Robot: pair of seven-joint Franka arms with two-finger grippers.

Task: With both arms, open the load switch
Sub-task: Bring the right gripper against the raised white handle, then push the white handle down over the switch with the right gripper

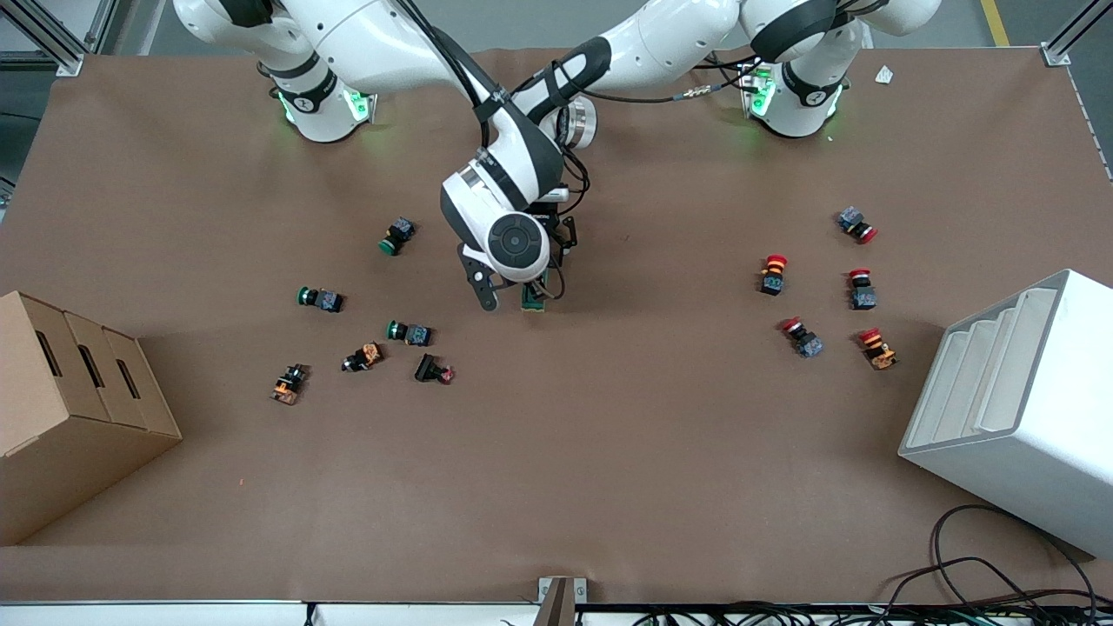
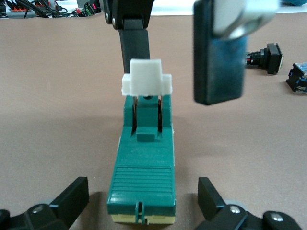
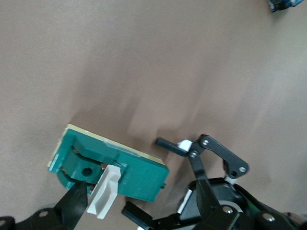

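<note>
The load switch (image 1: 533, 301) lies at the table's middle, a dark-green block (image 2: 143, 167) with its white lever (image 2: 146, 79) raised at the end nearer the front camera. My left gripper (image 2: 142, 197) is open and straddles the other end, with a gap on each side. My right gripper (image 2: 175, 52) is open over the lever end. One right finger (image 3: 76, 205) stands close beside the lever (image 3: 104, 192). In the right wrist view the left gripper (image 3: 148, 178) brackets the green body (image 3: 134, 172). In the front view the right hand hides most of the switch.
Green-capped push buttons (image 1: 398, 236) and other small parts lie toward the right arm's end. Red-capped buttons (image 1: 773, 273) lie toward the left arm's end. A cardboard box (image 1: 69, 409) and a white slotted rack (image 1: 1017, 409) stand at the table's two ends.
</note>
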